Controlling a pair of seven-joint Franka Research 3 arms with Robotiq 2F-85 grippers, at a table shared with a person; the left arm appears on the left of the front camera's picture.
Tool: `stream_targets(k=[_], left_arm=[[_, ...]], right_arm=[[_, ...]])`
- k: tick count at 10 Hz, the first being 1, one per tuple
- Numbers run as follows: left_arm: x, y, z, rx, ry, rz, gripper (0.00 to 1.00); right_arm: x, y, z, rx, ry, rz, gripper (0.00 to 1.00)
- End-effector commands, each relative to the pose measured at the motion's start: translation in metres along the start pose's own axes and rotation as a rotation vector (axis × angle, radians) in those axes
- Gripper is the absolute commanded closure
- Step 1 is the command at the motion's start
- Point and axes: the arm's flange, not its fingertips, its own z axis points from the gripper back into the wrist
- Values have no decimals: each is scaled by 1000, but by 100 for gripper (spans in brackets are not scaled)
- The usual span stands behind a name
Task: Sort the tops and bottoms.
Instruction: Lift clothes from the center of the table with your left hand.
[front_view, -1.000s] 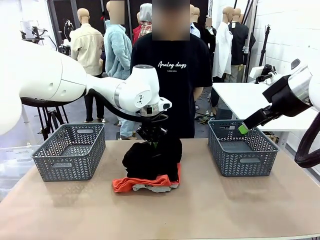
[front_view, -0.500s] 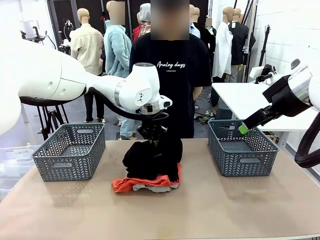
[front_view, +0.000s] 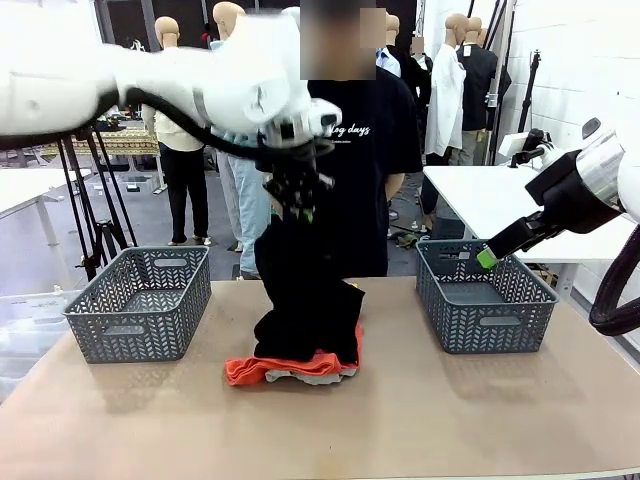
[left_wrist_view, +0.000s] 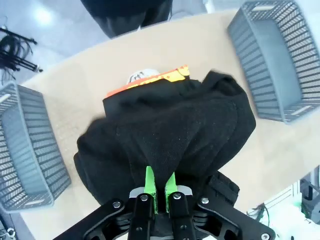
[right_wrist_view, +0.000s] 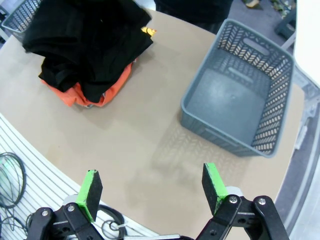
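now the left gripper (front_view: 302, 208), pinched shut on the black bottoms (front_view: 305, 300), sits far higher than a moment ago, peeling them off the pile; the right gripper (right_wrist_view: 152, 187) hangs open, empty.

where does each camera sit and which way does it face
Front view: fixed on the robot's side of the table, facing across to the person; both arms show, the left gripper holding up the black garment.
Left wrist view: on the left wrist, looking down its shut fingers at the black garment.
Right wrist view: on the right wrist, looking down past the open right gripper at the table and a grey basket.
Shared: both wrist views show the black garment over the orange T-shirt.
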Motion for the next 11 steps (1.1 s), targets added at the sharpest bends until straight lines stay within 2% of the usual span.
stream_targets(k=[1,4,5,11], left_arm=[[-1,-1,37,15,-54,-28,100],[2,-15,117,81,-178,-70,100],[-3,-20,125,97,-197,-81,100],[-4,-16,119,66,-171,-72,100]], right_arm=[[1,-1,-2,20,-14,-9,0],[1,-1,-2,20,-14,-9,0],[1,-1,-2,20,-14,-9,0],[1,-1,-2,20,-14,-9,0]])
